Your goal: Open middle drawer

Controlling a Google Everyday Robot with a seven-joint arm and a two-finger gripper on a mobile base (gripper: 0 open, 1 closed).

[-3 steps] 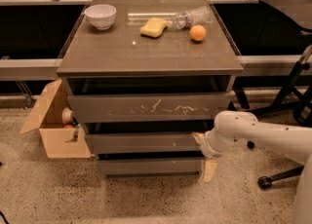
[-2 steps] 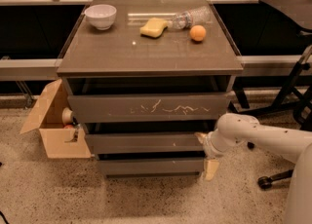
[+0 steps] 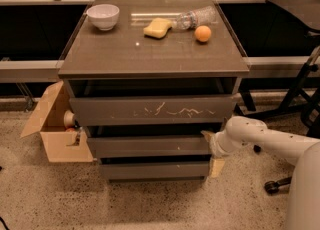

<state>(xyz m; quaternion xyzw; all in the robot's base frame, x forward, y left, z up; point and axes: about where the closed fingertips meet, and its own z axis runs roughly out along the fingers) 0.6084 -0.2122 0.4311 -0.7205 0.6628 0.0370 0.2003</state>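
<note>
Cabinet (image 3: 155,56) front: tool (image 3: 211,150) touches middle drawer (image 3: 150,146) at right end.

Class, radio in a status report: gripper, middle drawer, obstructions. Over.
Gripper at right end of middle drawer. Drawer not visibly pulled out. Cardboard box on floor left of cabinet, beside the path.

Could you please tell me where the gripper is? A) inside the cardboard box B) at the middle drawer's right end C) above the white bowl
B: the gripper is at the right end of the middle drawer, just below the scratched top drawer front.
</note>
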